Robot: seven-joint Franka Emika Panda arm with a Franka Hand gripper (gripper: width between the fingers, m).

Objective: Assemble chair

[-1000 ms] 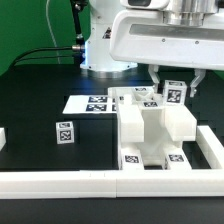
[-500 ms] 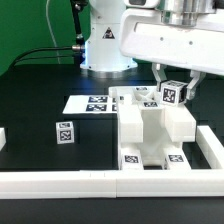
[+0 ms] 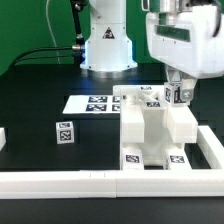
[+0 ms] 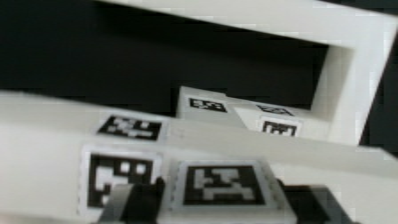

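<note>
The partly built white chair [image 3: 150, 125] stands at the exterior view's right, its upright panels bearing square tags. My gripper [image 3: 177, 90] hangs over its far right corner, shut on a small white tagged chair part [image 3: 181, 97] held just above the panel top. In the wrist view the held part [image 4: 221, 183] sits between my two dark fingers [image 4: 135, 200], with the chair's tagged panels [image 4: 128, 127] close beyond it. A loose tagged block [image 3: 64, 132] stands alone on the black table at the exterior view's left.
The marker board [image 3: 92, 103] lies flat behind the chair. A long white border rail [image 3: 60, 181] runs along the front and turns up the right side [image 3: 212, 150]. A small white piece [image 3: 2, 137] shows at the left edge. The robot base [image 3: 105, 45] stands behind.
The wrist has turned, so the wide hand now shows narrower. The gripper and its held part have shifted slightly to the exterior view's right.
</note>
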